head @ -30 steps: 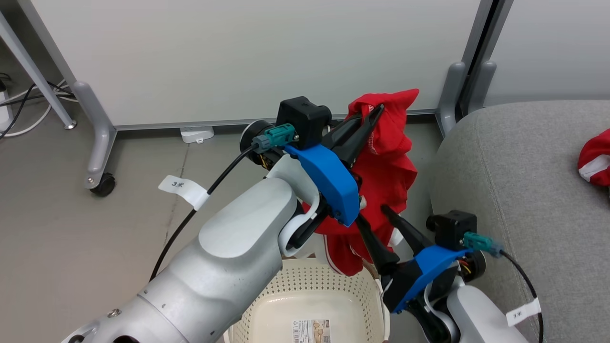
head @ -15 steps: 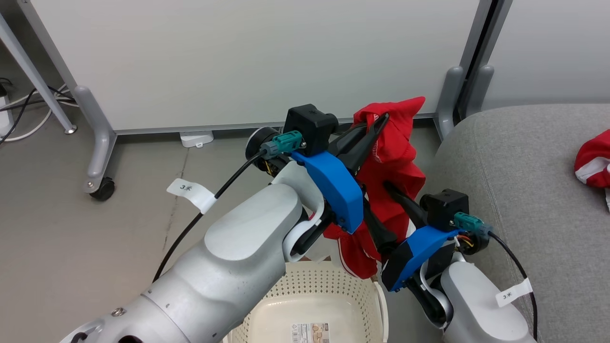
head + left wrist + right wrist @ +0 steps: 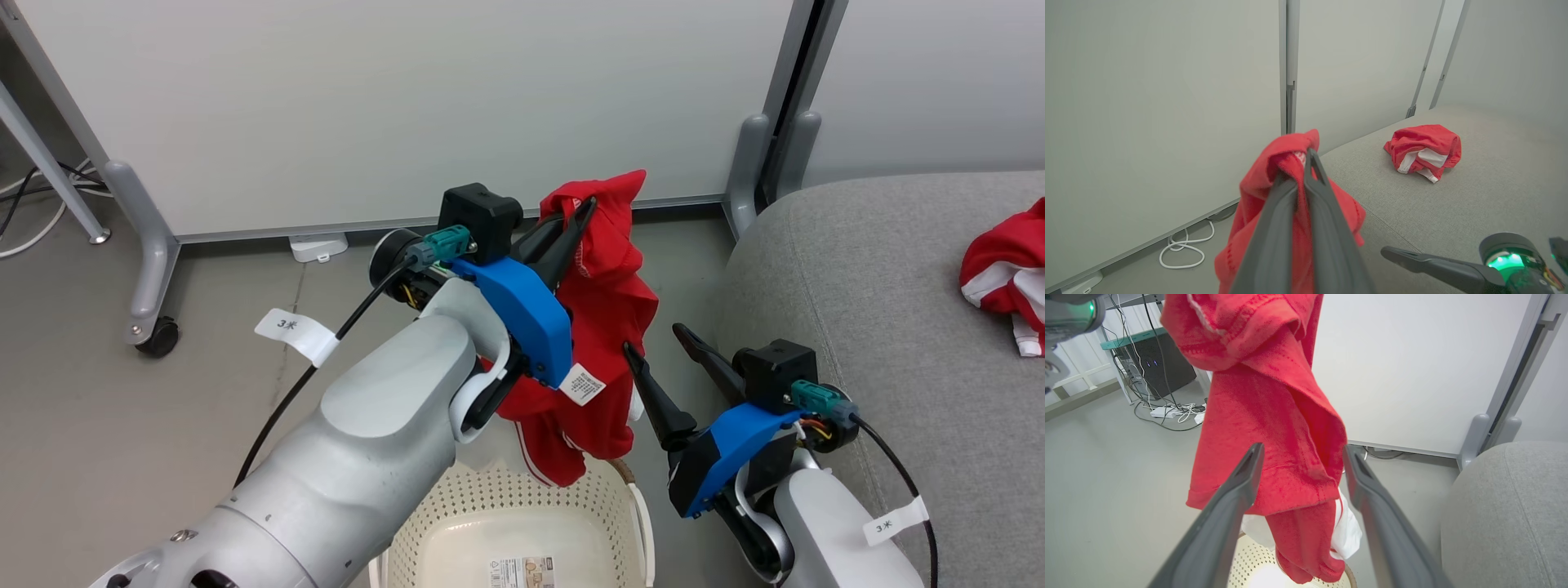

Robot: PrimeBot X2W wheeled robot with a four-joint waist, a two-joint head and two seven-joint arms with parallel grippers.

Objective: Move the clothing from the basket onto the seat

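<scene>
Bright, even indoor light; soft shadows; wrist views bend at edges; sharp overall.

A white partition panel (image 3: 392,106) spans the top of the head view. Its grey foot (image 3: 143,245) rests on a black caster (image 3: 157,337) at mid-left, on grey floor (image 3: 122,425). At the upper left of the right wrist view, a black box (image 3: 1167,367) stands behind tangled cables (image 3: 1167,424) and a white power strip (image 3: 1161,412).

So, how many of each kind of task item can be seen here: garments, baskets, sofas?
sofa: 1
basket: 1
red garments: 2, the held garment hanging from the shut left claw, and the loose garment lying on the sofa
Total: 4
</scene>
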